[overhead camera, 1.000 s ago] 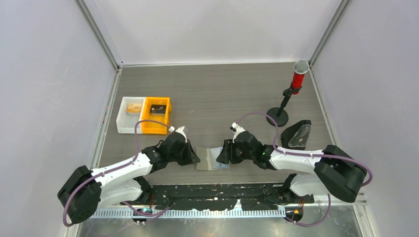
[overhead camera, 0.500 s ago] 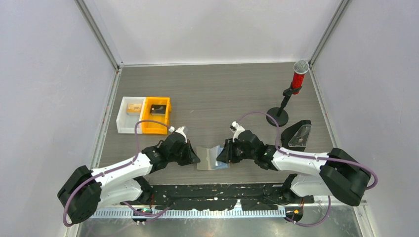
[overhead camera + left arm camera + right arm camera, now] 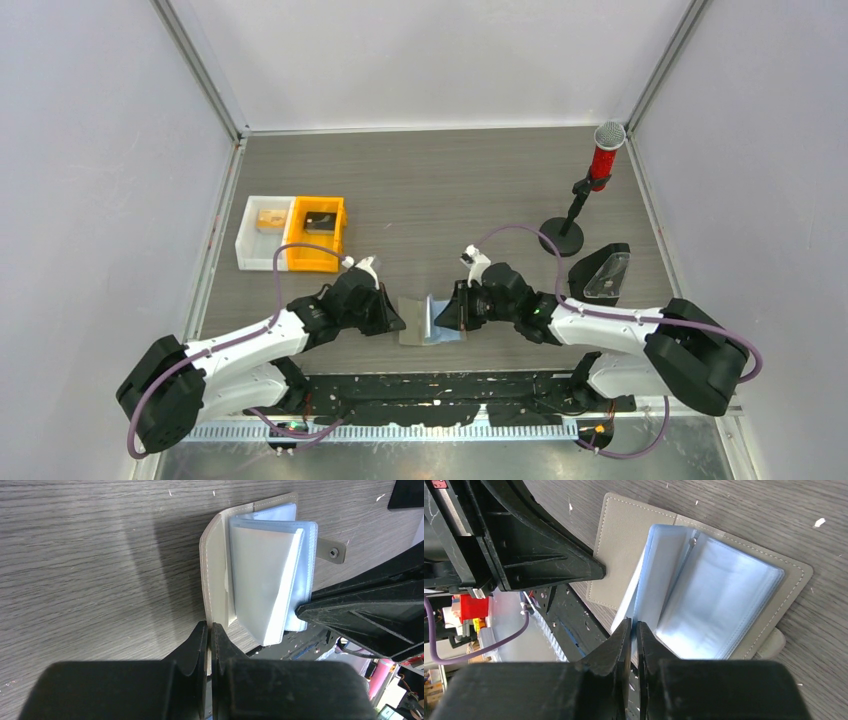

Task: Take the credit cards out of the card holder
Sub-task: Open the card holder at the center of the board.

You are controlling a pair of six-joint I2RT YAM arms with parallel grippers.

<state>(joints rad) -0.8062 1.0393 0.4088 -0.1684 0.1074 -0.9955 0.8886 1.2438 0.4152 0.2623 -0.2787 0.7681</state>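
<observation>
Grey wood-grain table [image 3: 450, 180], closed in by pale walls, is seen from above. The card holder [image 3: 414, 320] is laid open close to the near edge, with one leaf of its inside raised upright. The left gripper [image 3: 400, 324] is found at the holder's left edge and the right gripper [image 3: 442, 321] over its right half. Far to the holder's left and beyond it, an orange bin [image 3: 316, 236] and a white bin [image 3: 264, 232] are set side by side. Far to its right and beyond it, a red microphone [image 3: 603, 160] is stood on a black base, and a black wedge-shaped stand [image 3: 603, 272] is placed nearer the holder on that side.

From the left wrist, the left gripper's fingers [image 3: 197, 642] are shown pressed together on the near edge of the holder's grey cover. Light blue plastic sleeves [image 3: 260, 560] are seen on the holder's other panel, with no cards to be made out in them. The right gripper's black finger is seen at the sleeves' far edge.

From the right wrist, the right gripper's fingers are shown drawn almost together on the lower edge of the upright light blue leaf at the holder's fold. Whether a card or only its sleeve is pinched cannot be told. The left gripper's black finger is seen at the edge of the cover's other panel.
</observation>
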